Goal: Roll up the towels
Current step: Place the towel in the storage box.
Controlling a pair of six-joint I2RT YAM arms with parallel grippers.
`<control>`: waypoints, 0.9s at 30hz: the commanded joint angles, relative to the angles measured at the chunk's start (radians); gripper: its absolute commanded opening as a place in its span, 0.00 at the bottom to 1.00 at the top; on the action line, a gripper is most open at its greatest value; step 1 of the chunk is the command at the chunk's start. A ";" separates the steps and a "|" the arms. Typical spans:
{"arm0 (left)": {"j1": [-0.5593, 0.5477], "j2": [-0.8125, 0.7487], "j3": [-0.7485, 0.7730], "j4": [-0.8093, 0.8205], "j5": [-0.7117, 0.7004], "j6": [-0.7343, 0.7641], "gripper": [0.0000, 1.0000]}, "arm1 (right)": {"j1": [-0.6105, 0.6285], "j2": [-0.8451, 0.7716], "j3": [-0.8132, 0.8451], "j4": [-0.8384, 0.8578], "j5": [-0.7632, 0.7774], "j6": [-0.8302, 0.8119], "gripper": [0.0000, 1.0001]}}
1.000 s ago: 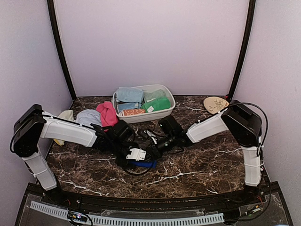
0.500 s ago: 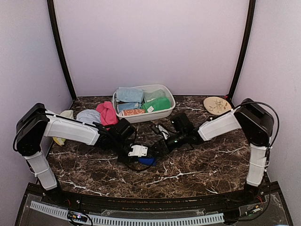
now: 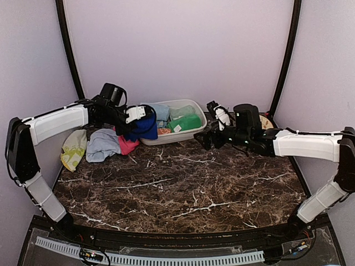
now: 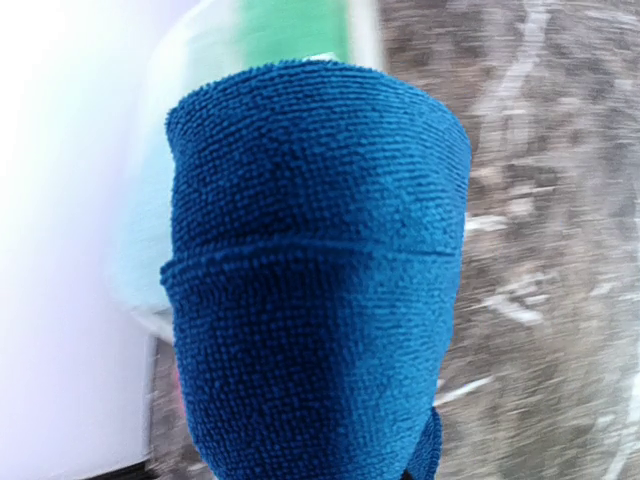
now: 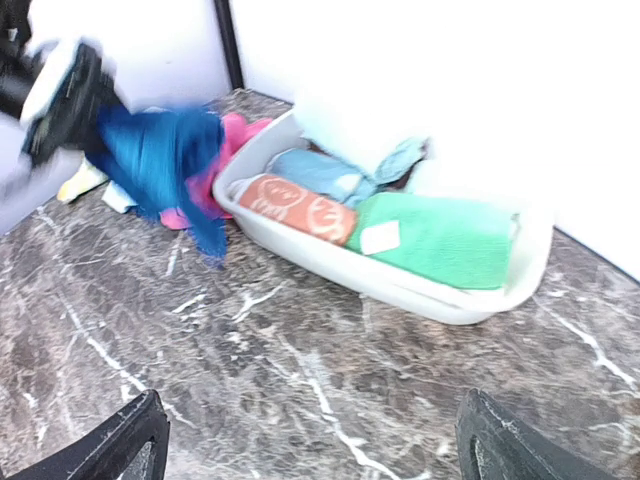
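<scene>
The rolled royal blue towel (image 3: 146,127) hangs in the air at the left end of the white tub (image 3: 201,123), near the pink towel (image 3: 128,145). My left gripper (image 3: 138,117) pinches it. My right gripper (image 3: 204,138) is spread wide and holds nothing. I fear the roll can loosen, because its tail dangles free.

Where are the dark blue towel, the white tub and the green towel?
dark blue towel (image 4: 315,270): left wrist view, middle of the roll.
white tub (image 5: 400,288): right wrist view, near wall.
green towel (image 5: 445,240): right wrist view, middle of its top.
</scene>
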 commanded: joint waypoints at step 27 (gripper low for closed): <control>0.088 0.663 0.648 -0.080 -0.069 0.100 0.00 | -0.041 0.010 -0.157 0.073 0.042 0.003 1.00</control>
